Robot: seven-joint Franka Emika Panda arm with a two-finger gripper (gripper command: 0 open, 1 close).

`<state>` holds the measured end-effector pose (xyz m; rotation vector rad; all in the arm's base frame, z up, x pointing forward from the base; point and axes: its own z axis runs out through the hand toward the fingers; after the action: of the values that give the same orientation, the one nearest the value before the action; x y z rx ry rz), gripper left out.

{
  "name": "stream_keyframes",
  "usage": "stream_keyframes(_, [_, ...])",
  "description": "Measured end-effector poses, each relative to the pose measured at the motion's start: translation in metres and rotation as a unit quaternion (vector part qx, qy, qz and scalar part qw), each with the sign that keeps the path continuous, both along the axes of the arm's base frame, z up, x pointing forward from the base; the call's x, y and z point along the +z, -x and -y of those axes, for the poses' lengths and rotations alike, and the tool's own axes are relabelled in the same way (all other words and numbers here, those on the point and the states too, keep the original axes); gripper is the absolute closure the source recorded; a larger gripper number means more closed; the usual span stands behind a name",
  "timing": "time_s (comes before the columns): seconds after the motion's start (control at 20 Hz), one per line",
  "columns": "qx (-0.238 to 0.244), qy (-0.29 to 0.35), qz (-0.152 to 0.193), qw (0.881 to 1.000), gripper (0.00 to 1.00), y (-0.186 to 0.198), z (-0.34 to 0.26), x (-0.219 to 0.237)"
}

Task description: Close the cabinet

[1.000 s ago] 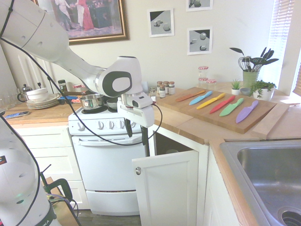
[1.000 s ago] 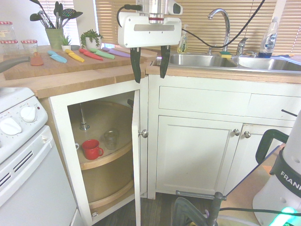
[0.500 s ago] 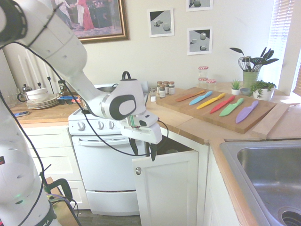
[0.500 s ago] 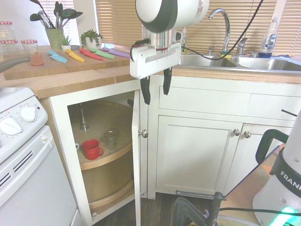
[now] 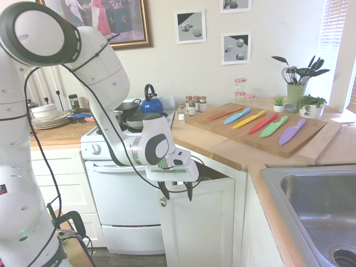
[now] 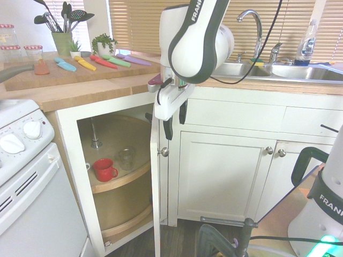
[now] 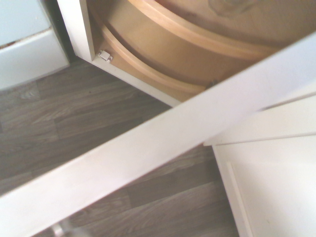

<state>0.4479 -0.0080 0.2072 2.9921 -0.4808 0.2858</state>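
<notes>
The cabinet door [image 5: 203, 222] is a white recessed-panel door standing open, with a small silver knob [image 5: 163, 201] near its top corner. In the second exterior view the door [image 6: 155, 187] shows edge-on, its knob [image 6: 164, 152] pointing away from the open cabinet. My gripper [image 5: 177, 192] is open and hangs at the door's top edge. Its dark fingers [image 6: 167, 127] sit just outside the door's outer face, above the knob. The wrist view looks down on the door's top edge [image 7: 163, 143], which runs diagonally across the wooden shelves.
Inside the cabinet a round wooden turntable shelf [image 6: 126, 181] carries a red mug [image 6: 104, 169] and a glass [image 6: 127, 158]. A white oven [image 5: 119, 206] stands beside the door. A shut double cabinet [image 6: 225, 176] sits under the sink. Coloured knives lie on a board [image 5: 308, 136].
The arm has come down from counter height to the top edge of the door, and the wrist has turned. The door stands as open as before.
</notes>
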Motion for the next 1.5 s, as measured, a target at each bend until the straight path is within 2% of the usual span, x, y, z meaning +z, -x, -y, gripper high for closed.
stream_keyframes(0.3, [-0.005,-0.004,-0.005,1.000,1.00,-0.015,0.003,-0.011])
stream_keyframes(1.5, [-0.004,-0.014,-0.019,1.000,1.00,-0.036,-0.006,-0.005])
